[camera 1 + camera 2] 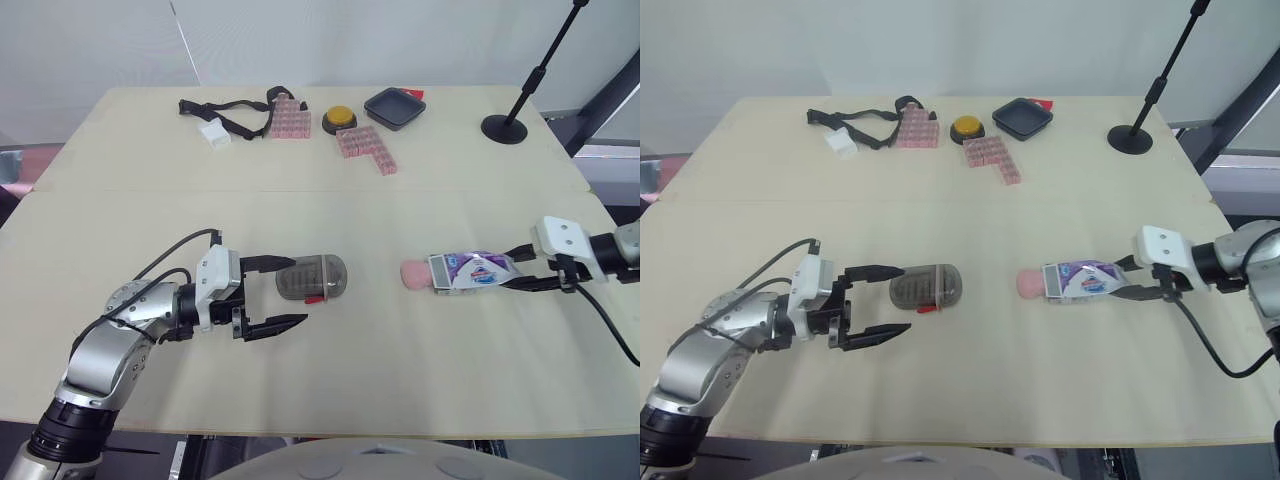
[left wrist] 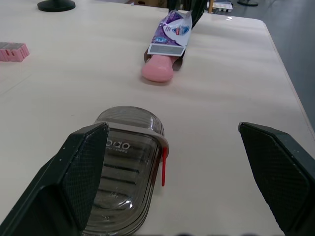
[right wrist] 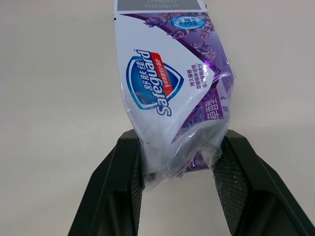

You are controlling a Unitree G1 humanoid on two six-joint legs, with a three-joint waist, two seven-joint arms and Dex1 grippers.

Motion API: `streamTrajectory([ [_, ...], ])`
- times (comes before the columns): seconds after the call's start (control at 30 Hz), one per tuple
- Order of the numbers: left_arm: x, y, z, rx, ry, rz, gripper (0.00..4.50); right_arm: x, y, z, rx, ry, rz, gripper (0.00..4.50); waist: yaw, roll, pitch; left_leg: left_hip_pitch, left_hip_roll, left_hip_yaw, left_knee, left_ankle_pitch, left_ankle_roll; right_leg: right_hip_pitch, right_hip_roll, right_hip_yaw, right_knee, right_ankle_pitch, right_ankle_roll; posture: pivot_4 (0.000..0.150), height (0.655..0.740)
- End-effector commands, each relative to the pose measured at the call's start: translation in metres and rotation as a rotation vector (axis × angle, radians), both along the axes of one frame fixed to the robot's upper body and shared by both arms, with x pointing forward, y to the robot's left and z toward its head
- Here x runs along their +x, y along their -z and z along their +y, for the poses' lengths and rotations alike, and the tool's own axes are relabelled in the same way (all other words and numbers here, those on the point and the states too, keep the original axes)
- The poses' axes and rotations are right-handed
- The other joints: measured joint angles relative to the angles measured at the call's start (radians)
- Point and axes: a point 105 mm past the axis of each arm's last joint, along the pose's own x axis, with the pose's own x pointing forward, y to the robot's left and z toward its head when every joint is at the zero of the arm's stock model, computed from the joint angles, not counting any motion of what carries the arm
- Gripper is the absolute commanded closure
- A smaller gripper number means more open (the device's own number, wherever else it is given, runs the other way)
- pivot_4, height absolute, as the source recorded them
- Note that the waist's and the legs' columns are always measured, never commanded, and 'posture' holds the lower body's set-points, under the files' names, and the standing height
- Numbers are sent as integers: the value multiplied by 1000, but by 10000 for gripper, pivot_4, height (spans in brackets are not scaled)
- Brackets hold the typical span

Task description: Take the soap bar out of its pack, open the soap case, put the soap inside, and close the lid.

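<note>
On the pale worktop (image 1: 330, 380) the left claw (image 1: 296, 292) stands wide open and has hold of nothing. The smoky see-through soap case (image 1: 312, 277) lies flat with its lid down and a red catch on one side. It sits partly inside the gap, close against one finger (image 2: 83, 172), with the other finger well clear. Whether that finger touches it I cannot tell.

Across the worktop the right claw (image 1: 512, 281) is pinched on the crumpled tail of the purple-and-white soap pack (image 1: 475, 270). The pack lies on its side, open end toward the case, with the pink soap bar (image 1: 413, 274) sticking partway out of it and resting on the worktop, well apart from the case.

Along the far edge sit a shallow black tray (image 1: 394, 107), a yellow button (image 1: 339, 119), pink blocks (image 1: 363, 145), a black strap (image 1: 235, 112) and a round stand base (image 1: 504, 128).
</note>
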Motion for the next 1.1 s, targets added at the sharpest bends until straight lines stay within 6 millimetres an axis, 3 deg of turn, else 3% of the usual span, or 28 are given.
streamTrajectory([
  [0.03, 0, -5, 0, 7, 16, -35, 0, -2, -21, -17, -46, 9, -46, 24924, 0, 0, 0, 0, 0, 0, 0, 0, 0, 0, 0, 0, 0, 0, 0, 1500, 7400],
  [0.2, 0, -4, -2, 8, 30, -36, 0, -12, -32, -40, -70, 51, -18, 24924, 0, 0, 0, 0, 1, 3, 0, 0, 1, 0, 0, 0, 0, 0, 0, 1500, 7400],
  [0.37, 1, -3, -1, 13, 34, -33, 0, -13, -53, -69, -29, 216, -54, 24924, 2, 0, 0, 0, 1, 4, 1, 0, 2, 0, 0, 0, 0, 0, 0, 1500, 7400],
  [0.5, 1, -3, 0, 14, 35, -32, 0, -10, -59, -74, 14, 271, -76, 24924, -2, 0, 0, 0, 1, 5, 1, -2, 5, 0, -1, 1, 0, 0, 0, 1500, 7400],
  [0.6, 3, -4, 1, 4, 15, -31, 0, 9, -64, -92, 280, 636, -176, 24924, -2, 0, 0, 1, 2, 6, 1, -2, 7, 0, 0, 1, 1, 0, 0, 1500, 7400],
  [0.7, 7, -7, 3, -22, -13, -34, 0, 17, -45, -79, 429, 904, -221, 24924, 7, 0, -1, 0, 2, 6, 2, 0, 3, 0, 0, 1, 1, 0, 0, 1500, 7400],
  [0.9, 8, -15, 2, -80, -3, -36, 0, 8, -15, -52, 586, 1457, -263, 24924, 19, 8, -5, 2, 2, 10, 0, 2, 0, -9, 0, 3, 4, 0, 0, 1500, 7400],
  [1.1, 8, -23, 0, -125, 5, -24, 0, 1, -2, -41, 585, 1639, -275, 24924, 34, 10, -7, 2, 2, 10, -4, 4, -3, -12, -1, 3, 4, 0, 0, 1500, 7400],
])
